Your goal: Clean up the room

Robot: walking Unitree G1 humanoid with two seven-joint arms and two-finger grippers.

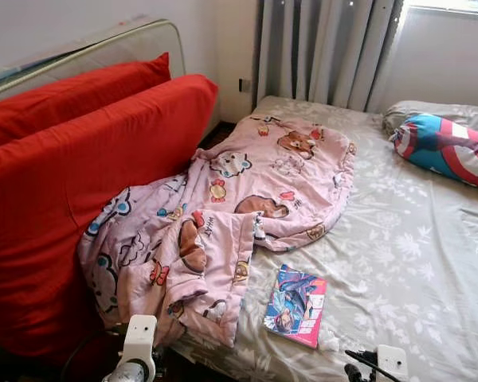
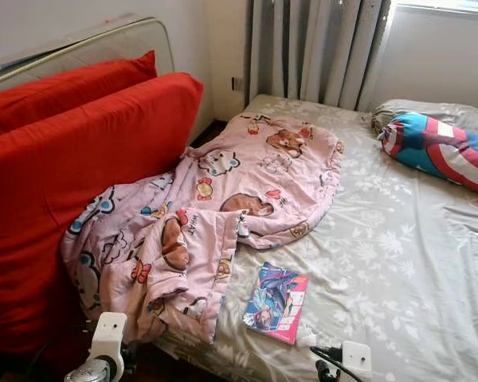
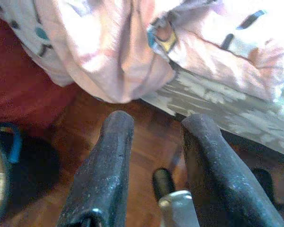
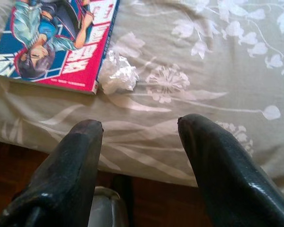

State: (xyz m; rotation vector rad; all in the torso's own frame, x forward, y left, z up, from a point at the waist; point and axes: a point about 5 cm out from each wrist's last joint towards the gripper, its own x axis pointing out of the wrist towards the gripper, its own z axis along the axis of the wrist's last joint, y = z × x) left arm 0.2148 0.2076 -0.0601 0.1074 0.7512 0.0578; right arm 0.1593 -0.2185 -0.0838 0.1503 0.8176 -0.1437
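A pink blanket (image 1: 223, 215) lies rumpled across the bed (image 1: 414, 263), against red cushions (image 1: 72, 183). A comic book (image 1: 295, 305) sits near the edge, crumpled paper (image 4: 118, 73) touching its corner. Right gripper (image 4: 139, 127) hovers spread before it; left gripper (image 3: 156, 123), also spread, hangs over the floor.

Two white plastic wrist housings showed at the lower edge of the head view, the left wrist housing (image 1: 138, 341) above a silver cylindrical joint, the right wrist housing (image 1: 391, 362) with a thin black cable. The left gripper (image 3: 154, 142) and right gripper (image 4: 139, 125) each had two thick, matte black, round-tipped fingers, scuffed.
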